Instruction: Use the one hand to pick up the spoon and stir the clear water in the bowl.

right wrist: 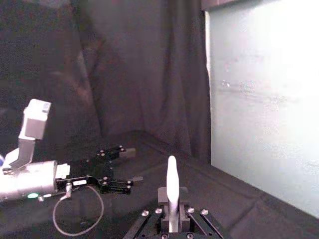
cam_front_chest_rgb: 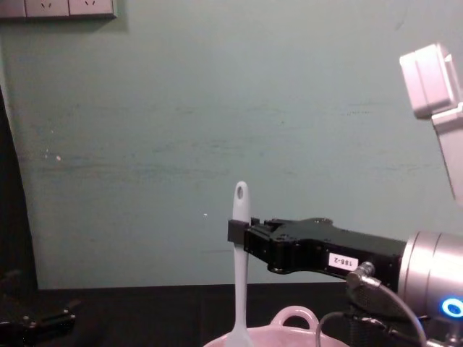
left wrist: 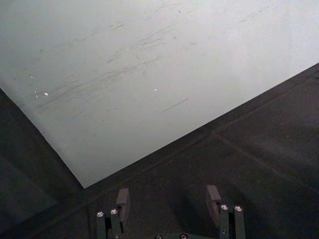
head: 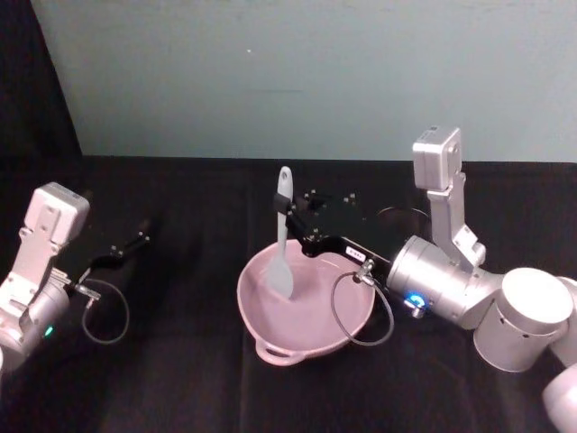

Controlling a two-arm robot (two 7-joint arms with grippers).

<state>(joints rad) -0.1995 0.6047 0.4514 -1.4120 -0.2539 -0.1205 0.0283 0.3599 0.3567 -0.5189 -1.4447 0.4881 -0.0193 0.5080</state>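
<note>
The right gripper [head: 287, 215] is clamped on the spoon [head: 282, 245], a slim white utensil held upright; its holed end stands above the grip, its flat blade hangs below inside the pale pink bowl [head: 255, 302]. Black table [head: 180, 361] under it, pale green wall [head: 270, 81] beyond; the left gripper [head: 141, 233] rests far leftward, jaws wide.

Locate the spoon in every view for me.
Head view: spoon centre, upright, blade in the bowl.
Chest view: spoon lower centre, upright.
Right wrist view: spoon bottom centre, clamped.
Left wrist view: faces the wall instead.
Shared landmark: right end effector gripping the spoon.
</note>
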